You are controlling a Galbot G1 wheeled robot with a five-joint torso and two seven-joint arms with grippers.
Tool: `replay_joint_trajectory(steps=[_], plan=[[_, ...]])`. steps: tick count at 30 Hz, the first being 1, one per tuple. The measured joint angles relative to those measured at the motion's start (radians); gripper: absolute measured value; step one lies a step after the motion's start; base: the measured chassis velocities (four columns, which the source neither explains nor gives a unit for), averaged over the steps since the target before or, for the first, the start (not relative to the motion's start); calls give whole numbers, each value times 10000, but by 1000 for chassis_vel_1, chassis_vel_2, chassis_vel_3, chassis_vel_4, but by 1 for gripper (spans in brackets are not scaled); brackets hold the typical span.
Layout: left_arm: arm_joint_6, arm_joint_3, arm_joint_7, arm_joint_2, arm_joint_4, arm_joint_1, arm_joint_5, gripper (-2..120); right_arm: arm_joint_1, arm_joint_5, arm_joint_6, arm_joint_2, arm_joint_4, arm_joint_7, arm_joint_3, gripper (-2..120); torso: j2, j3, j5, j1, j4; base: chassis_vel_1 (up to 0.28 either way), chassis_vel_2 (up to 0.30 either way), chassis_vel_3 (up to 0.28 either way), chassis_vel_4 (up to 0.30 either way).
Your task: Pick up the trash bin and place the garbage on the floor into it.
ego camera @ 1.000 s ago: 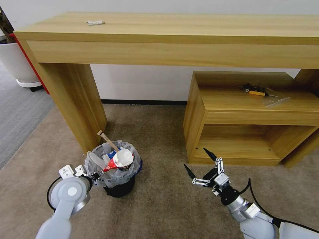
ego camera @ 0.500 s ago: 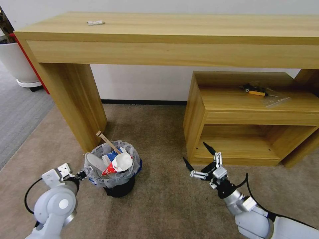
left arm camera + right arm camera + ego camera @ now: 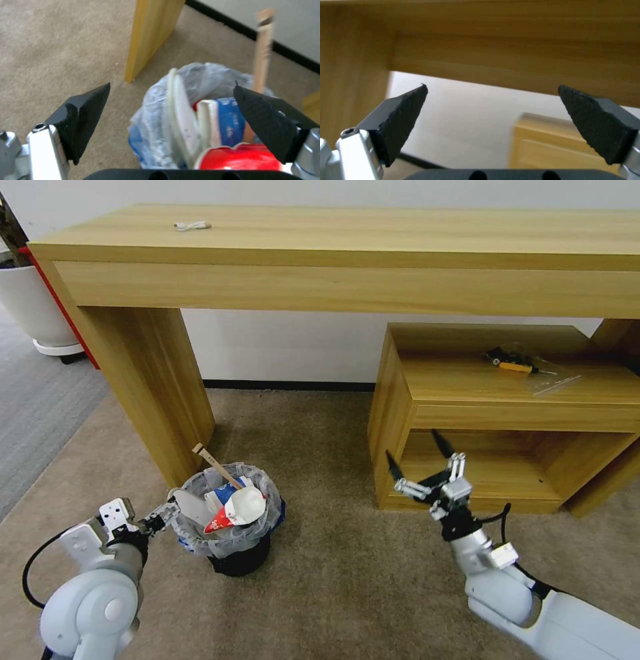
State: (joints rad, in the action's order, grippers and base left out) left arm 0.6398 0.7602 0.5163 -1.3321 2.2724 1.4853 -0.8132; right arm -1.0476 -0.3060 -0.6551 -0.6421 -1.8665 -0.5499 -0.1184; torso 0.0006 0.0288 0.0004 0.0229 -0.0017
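1. Head view: the trash bin (image 3: pixel 235 537) stands on the beige carpet floor (image 3: pixel 320 593), just beside the leg of the long wooden bench (image 3: pixel 153 393). It is packed with garbage: a red-and-white wrapper (image 3: pixel 237 508), a white slipper (image 3: pixel 190 507) and a wooden stick (image 3: pixel 215 465) poking out above the rim.
2. Left pincer (image 3: pixel 162 515) sits at the bin's rim on the robot's left, spread wide and gripping nothing; in the left wrist view its pads (image 3: pixel 85 115) flank the bagged rim without touching.
3. Right pincer (image 3: pixel 427 463) hangs released and empty before the low wooden shelf unit (image 3: pixel 507 400), well apart from the bin.
4. Handling, as I judge it: the bin looks light and stiff, but its crinkled plastic liner (image 3: pixel 156 117) is soft and slippery. A grip should pinch the hard rim through the bag, not loose film.
5. Obstacles: the bench leg crowds the far side, and the stick could snag. No litter shows on the carpet nearby.
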Motion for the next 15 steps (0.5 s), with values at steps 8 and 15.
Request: replay_joint_trajectory(steps=[8,15], plan=[[-519,-116,-1371,-748,461,358,1686,97,-1187,-174,569,-1247,236,79,2467,100,0,-1,-1,0,-3,0,0,0,0],[-1108,-424,-2077,-1150,584,618,2989,97,-1384,443,850,-2098,465,-472,3077,100,0,0,-4,0,-1,0,0,0,0]])
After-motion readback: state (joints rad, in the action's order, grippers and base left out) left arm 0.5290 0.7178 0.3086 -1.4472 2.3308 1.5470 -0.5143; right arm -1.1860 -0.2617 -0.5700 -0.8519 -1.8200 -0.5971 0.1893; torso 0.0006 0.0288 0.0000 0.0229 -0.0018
